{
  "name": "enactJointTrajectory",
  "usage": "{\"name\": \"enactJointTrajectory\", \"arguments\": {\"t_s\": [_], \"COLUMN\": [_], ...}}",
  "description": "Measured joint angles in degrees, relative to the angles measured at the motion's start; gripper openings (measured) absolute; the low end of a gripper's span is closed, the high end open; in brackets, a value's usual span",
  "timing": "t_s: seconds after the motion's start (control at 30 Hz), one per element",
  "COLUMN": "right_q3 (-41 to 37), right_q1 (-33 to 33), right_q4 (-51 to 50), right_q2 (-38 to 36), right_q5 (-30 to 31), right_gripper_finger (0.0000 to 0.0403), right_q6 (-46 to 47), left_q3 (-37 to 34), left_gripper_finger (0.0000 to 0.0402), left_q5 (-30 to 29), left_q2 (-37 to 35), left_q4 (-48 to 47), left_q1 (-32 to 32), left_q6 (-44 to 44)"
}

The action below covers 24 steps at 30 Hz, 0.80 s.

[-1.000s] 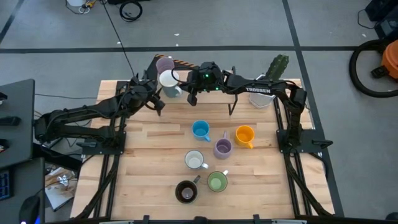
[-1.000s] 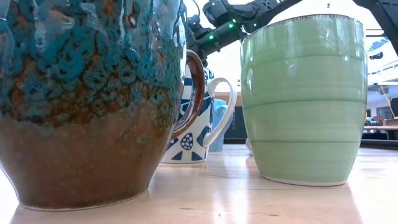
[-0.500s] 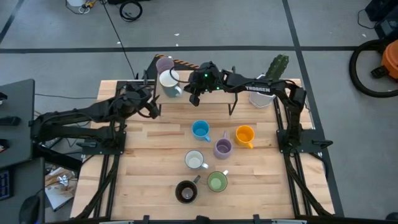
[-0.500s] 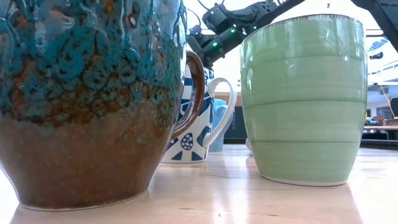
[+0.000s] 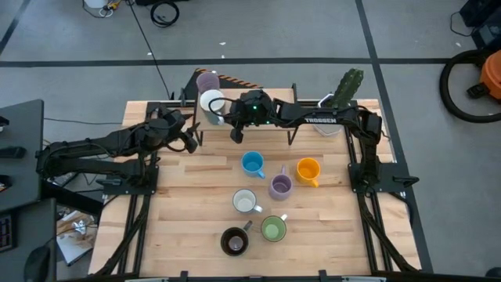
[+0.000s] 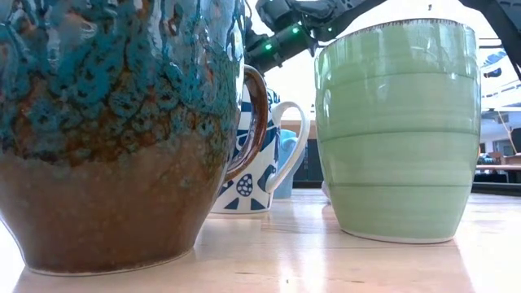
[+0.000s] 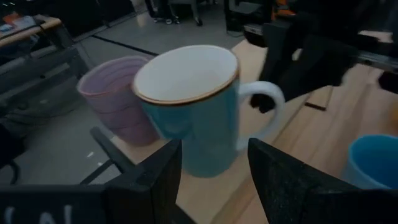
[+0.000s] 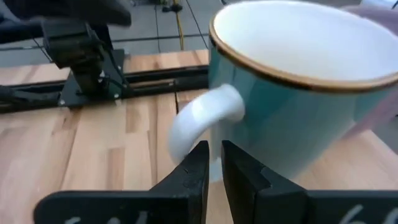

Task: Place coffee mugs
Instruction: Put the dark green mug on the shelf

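**High view: two pincers meet at a light blue-green mug at the back of the tabletop**

Nearest the front edge of the tabletop (image 5: 180,235) stand the dark brown mug (image 5: 233,242) and the green mug (image 5: 273,229), close together. Just behind them is a white mug with blue patterns (image 5: 245,202). A lilac mug (image 5: 280,186) stands a little farther back, with the orange mug (image 5: 308,170) near it on the right side and the blue mug (image 5: 252,164) on the left side.

Farther back, the left pincer (image 5: 190,138) hangs near the back left of the tabletop. Its fingers (image 7: 273,168) are spread apart and hold nothing. They point at the pale mug with a white inside (image 7: 189,106).

The right pincer (image 5: 233,131) reaches across from the right side. Its fingers (image 8: 239,171) are almost pressed together, with only a thin gap. They sit right by the mug's white handle (image 8: 202,121). I cannot tell if they touch it.

This mug (image 5: 211,103) stands at the back edge. The second lilac mug (image 5: 207,81) is just behind it, beside it. A white pot with a green cactus (image 5: 347,88) stands at the back right corner.
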Motion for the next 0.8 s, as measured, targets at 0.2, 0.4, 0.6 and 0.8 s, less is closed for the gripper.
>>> {"name": "enactJointTrajectory", "arguments": {"t_s": [0.2, 0.4, 0.6, 0.8], "right_q3": [0.0, 0.0, 0.0, 0.0], "right_q1": [-0.3, -1.0, -2.6, -4.2], "right_q4": [3.6, 1.6, -5.0, -8.5], "right_q2": [0.0, 0.0, -0.3, -1.7], "right_q5": [-3.6, -5.7, -5.7, -7.5], "right_gripper_finger": [0.0049, 0.0049, 0.0050, 0.0050], "right_q6": [0.5, 0.5, -1.2, -2.5], "left_q3": [0.0, 0.0, -0.1, 0.0], "left_gripper_finger": [0.0192, 0.0192, 0.0192, 0.0192], "left_q5": [3.6, 7.2, 7.1, 7.1], "left_q2": [0.0, 1.0, 5.4, 12.0], "left_q4": [0.0, -1.8, -3.2, -0.8], "left_q1": [-0.1, -0.1, -0.4, -2.4], "left_q6": [-2.3, -5.1, -8.6, -6.2]}}
